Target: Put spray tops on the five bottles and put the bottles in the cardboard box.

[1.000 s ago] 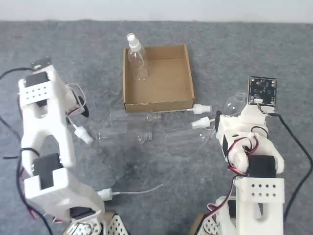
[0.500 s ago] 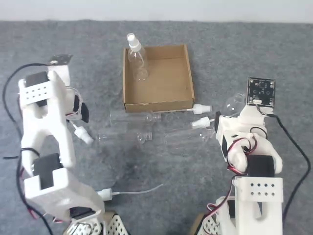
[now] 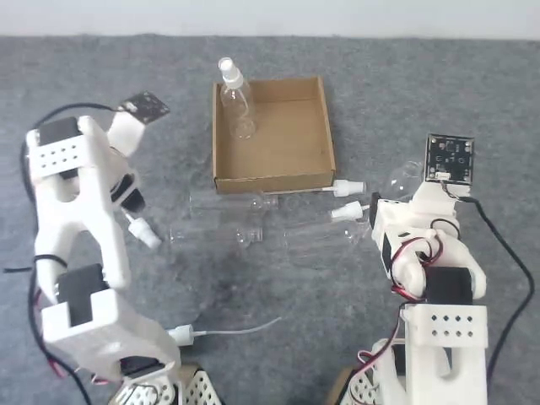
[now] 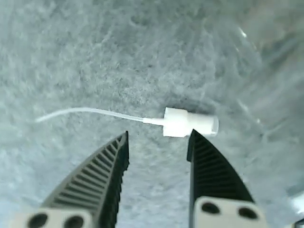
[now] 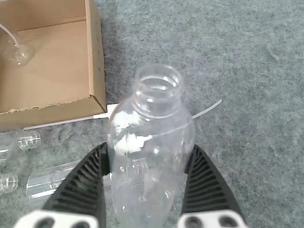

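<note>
On grey carpet (image 4: 71,57), spray top (image 4: 190,124) lies just beyond left fingers (image 4: 107,175).

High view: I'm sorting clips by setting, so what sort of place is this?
Likely a robotics lab bench: two robot arms side by side on a grey mat, with clear bottles, loose spray tops and a cardboard box laid out between them.

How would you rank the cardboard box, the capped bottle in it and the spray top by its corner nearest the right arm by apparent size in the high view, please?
1. cardboard box: largest by far.
2. capped bottle: clearly smaller.
3. spray top: smallest.
</note>
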You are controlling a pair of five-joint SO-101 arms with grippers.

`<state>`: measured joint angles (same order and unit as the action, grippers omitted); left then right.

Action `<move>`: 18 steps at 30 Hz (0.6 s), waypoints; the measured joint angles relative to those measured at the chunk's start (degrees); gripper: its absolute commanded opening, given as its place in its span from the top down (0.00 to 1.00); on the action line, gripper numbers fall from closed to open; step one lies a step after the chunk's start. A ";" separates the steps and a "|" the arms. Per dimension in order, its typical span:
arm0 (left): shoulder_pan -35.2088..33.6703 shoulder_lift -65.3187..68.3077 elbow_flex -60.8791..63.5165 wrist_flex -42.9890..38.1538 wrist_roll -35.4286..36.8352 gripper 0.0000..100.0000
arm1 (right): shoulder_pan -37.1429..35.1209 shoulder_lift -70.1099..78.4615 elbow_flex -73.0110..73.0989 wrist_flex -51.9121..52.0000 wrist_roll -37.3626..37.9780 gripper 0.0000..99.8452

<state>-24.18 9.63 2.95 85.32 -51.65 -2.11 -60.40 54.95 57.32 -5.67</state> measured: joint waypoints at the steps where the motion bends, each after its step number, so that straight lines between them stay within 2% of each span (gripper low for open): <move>1: 0.00 0.00 0.00 0.00 -1.93 0.82 | 0.00 0.00 0.00 0.00 0.00 0.99; 6: -1.76 0.00 0.00 0.00 -11.60 0.82 | 0.00 0.00 0.00 0.00 0.00 0.99; 14: -5.54 0.00 0.00 0.00 -31.82 0.82 | 0.00 0.00 0.00 0.00 0.00 0.99; 18: -6.42 0.00 0.00 0.00 -38.59 0.81 | 0.00 0.00 0.00 0.00 0.00 0.99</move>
<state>-30.59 9.63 2.95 85.32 -90.24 -2.11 -60.40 54.95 57.32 -5.67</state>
